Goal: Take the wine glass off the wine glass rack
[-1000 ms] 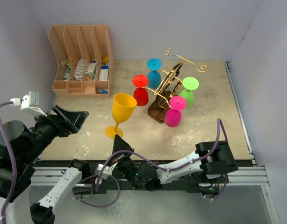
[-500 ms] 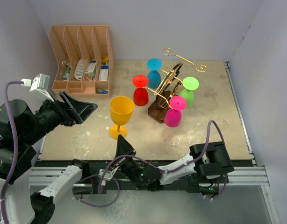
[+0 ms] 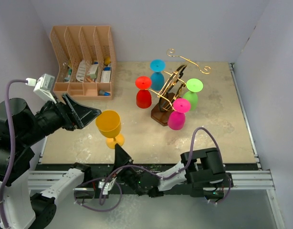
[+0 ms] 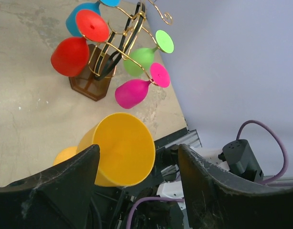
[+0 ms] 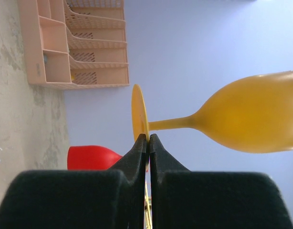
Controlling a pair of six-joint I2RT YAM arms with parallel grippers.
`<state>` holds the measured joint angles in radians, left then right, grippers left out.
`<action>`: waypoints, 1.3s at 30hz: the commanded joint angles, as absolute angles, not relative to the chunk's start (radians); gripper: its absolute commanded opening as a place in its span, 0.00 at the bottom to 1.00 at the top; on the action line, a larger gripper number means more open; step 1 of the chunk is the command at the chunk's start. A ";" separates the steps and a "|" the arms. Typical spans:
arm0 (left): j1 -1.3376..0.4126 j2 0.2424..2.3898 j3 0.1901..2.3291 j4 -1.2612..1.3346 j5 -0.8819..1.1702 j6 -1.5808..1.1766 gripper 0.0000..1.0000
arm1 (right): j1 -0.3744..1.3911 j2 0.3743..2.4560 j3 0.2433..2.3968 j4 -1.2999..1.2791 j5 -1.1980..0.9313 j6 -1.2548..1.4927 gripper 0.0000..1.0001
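Yellow wine glass (image 3: 109, 125) off the wine glass rack (image 3: 162, 113), to its left
Far left of the rack, the organizer's (image 3: 82, 59) packet labels are too small to read — my left pincer (image 4: 137, 147) gapes open at the bowl, my right pincer (image 5: 148, 138) is clenched on the foot's edge.

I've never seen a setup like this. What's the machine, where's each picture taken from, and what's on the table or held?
Two robot arms are bolted to a table. One picture looks down from above; two come from wrist cameras. A tan organizer and a gold rack stand there, four coloured glasses hanging upside down on the rack. A yellow glass is held upright in the air. The left tool is open near its bowl; the right tool is shut, tips at its foot.
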<state>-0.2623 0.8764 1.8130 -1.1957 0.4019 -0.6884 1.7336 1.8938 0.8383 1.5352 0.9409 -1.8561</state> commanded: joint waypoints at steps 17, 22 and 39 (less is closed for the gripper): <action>-0.264 0.916 1.842 -1.492 0.328 -0.539 0.63 | 1.697 1.930 0.848 1.822 0.897 -1.942 0.00; -0.264 0.918 1.838 -1.516 0.283 -0.515 0.62 | 1.696 1.944 0.848 1.832 0.905 -1.938 0.00; -0.265 0.929 1.721 -1.477 0.269 -0.460 0.39 | 1.694 1.968 0.853 1.830 0.910 -1.946 0.00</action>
<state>-0.2623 0.9176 1.7191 -1.5089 0.2916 -0.5034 1.6985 1.9625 0.8383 1.5459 0.8989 -1.9556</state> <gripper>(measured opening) 0.479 0.008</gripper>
